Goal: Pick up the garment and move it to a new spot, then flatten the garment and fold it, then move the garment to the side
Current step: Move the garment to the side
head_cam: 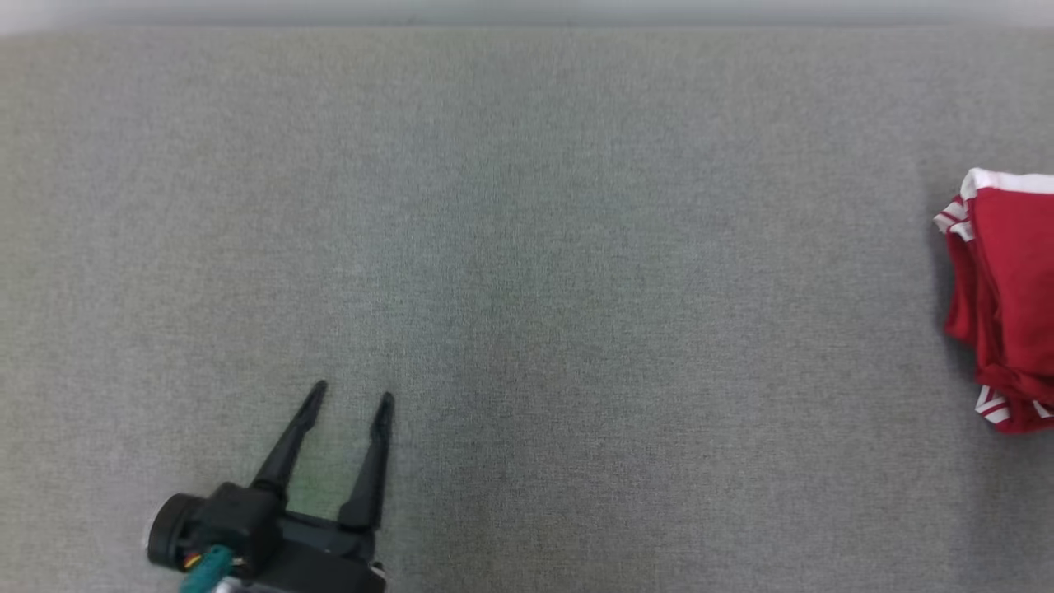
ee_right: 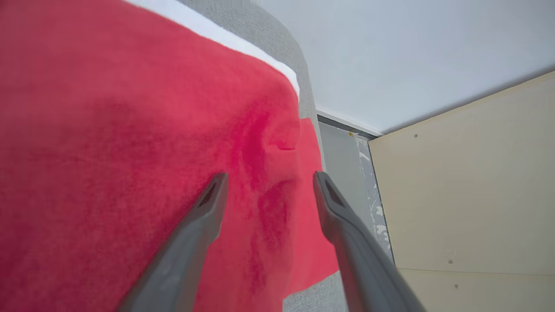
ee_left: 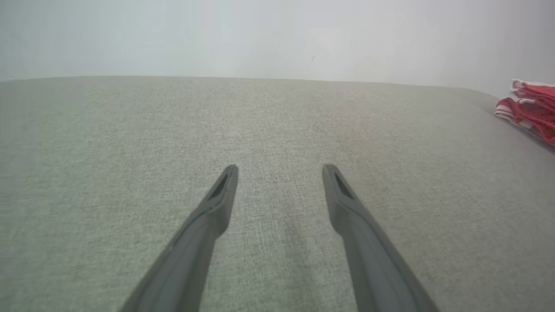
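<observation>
The red garment is lying in a folded bundle at the right edge of the table, partly cut off in the head view and well apart from the table's bare middle. The right gripper is hanging close over it at that same edge. Its two fingers are standing apart with nothing pinched between them, so it is gripping nothing; whether the tips are brushing the cloth I cannot tell. The left gripper is hovering over the table's near-left part, jaws spread and empty too, fingers pointing toward the table's far edge, with the whole bare middle lying between it and the bundle. So the right arm is by far the nearer one. The bundle's long axis is running along the table's right edge, near side to far side, with the white band lying at the far end and striped trim showing at the near end. In the right wrist view a fold seems to be reaching the table's rounded rim. To my eye the last step, setting it aside, is looking done or nearly so.
</observation>
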